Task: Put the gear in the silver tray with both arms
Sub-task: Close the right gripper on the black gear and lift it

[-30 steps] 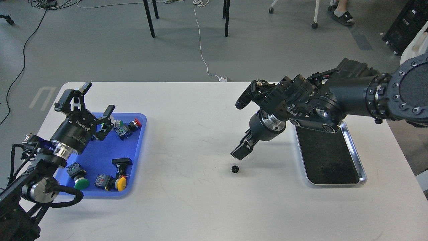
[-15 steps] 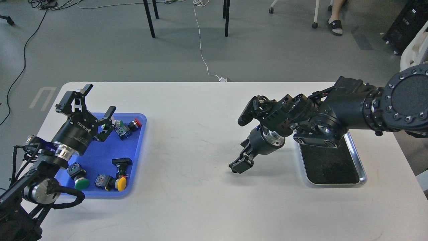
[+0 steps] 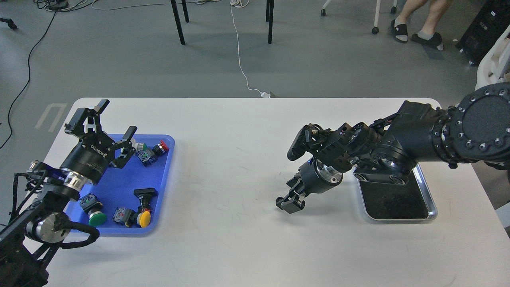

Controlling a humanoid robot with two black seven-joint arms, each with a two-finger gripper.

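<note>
Since the earlier frames the right pincer (image 3: 287, 202) has dropped from above the gear (image 3: 280, 199) down to the bench (image 3: 247, 247), low centre of frame; the left arm has barely shifted.

Near to far:
- Gear: tiny black toothed disc on the bench, centre frame, mostly hidden by the pincer tips, only a sliver showing at their left edge. Too small and covered to read its axis; no long axis to speak of on a round part. Can't tell whether it lies flat or on edge.
- Right pincer: tips at bench level right at the gear, angled down-left. Fingers too dark and bunched to separate, so can't tell if clenched on the gear or just straddling it.
- Silver tray (image 3: 432, 207): lower right, long axis running near-to-far, bottom bare where visible, upper end covered by the right forearm. Well apart from the gear, to its right.
- Left pincer (image 3: 102, 121): upper left, fingers spread wide, holding nothing, hovering over the blue tray (image 3: 119, 179) of push-buttons.

Step in hand, my read: grasping the gear. Next: confirm the grip, lift clear, swing right over the tray rim, release low so the gear doesn't roll or bounce.
</note>
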